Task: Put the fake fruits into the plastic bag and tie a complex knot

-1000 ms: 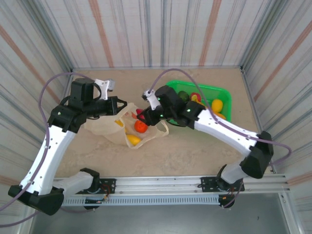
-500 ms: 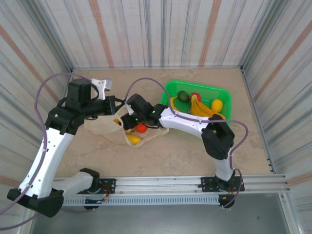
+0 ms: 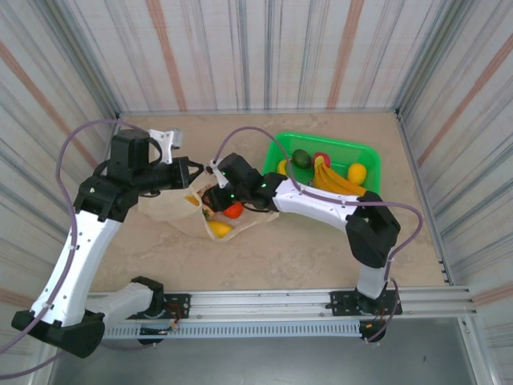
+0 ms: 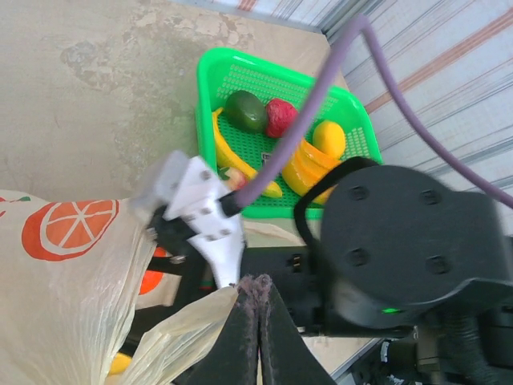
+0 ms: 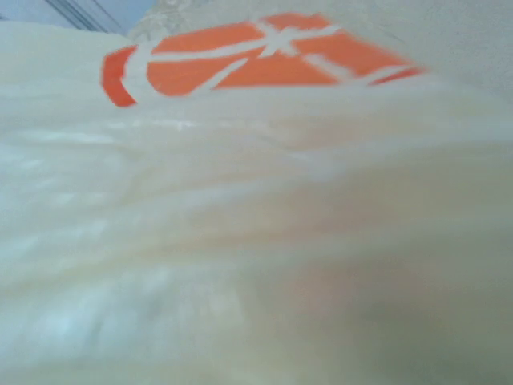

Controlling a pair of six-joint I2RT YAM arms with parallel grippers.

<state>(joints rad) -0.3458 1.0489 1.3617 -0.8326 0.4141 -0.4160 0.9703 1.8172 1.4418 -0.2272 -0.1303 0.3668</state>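
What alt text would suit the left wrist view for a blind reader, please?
The left gripper is shut on the rim of the cream plastic bag with orange-slice prints. Beyond the right arm's black wrist, a bright green plastic basket holds yellow bananas and other toy fruits.

Thin translucent cream plastic-film bag (image 4: 56,313), crinkled with a soft sheen, flat orange print, smooth glossy plastic fruits (image 4: 329,138), bright green moulded plastic basket (image 4: 204,72) with perforated mesh floor, matt mottled beige stone-look tabletop (image 4: 96,88), smooth purple rubbery cable (image 4: 321,88), striped fabric-like walls (image 3: 264,56)
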